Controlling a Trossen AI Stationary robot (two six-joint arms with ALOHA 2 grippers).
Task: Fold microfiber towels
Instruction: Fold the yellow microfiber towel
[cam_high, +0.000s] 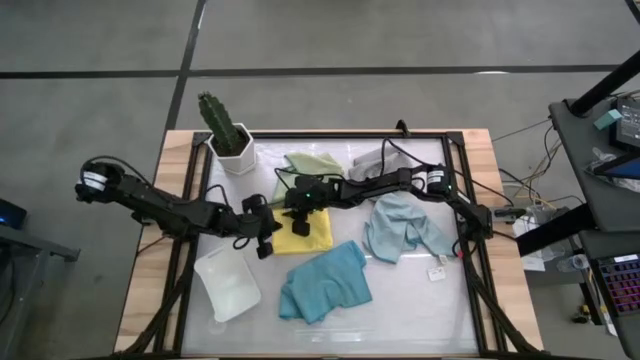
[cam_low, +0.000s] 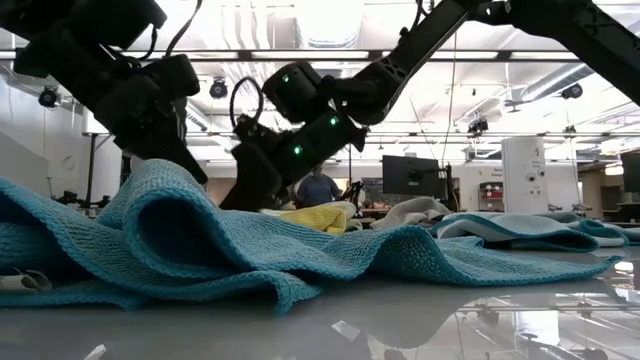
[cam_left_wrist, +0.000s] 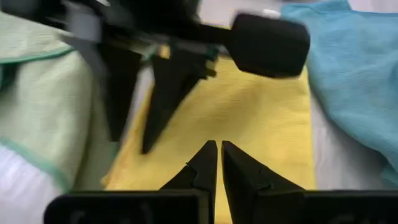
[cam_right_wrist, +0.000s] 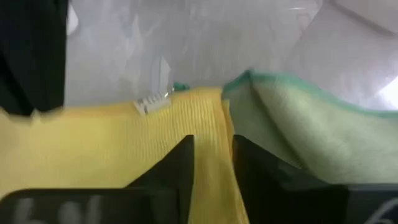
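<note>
The yellow towel (cam_high: 305, 232) lay folded near the middle of the table (cam_high: 180, 150), and both grippers were over it. The left gripper (cam_high: 266, 240) was at the towel's left edge with its jaws together and nothing between them. The right gripper (cam_high: 297, 218) was over the far part of the same towel; its fingers (cam_right_wrist: 180, 163) stood a little apart with the towel's edge in the gap, not pressed on it.

The sage green towel (cam_high: 315, 163) lay just behind the yellow one, touching it. The grey towel (cam_high: 372, 158) was near the far edge, partly under the right arm. The pale blue towel (cam_high: 402, 226) lay crumpled toward the right edge, and the teal towel (cam_high: 325, 284) lay crumpled toward the near edge. In the low view its folds (cam_low: 180, 240) hid most of the yellow towel.

A white tray (cam_high: 228, 285) lay near the near-left corner. A potted cactus (cam_high: 226, 130) stood at the far-left part of the table.
</note>
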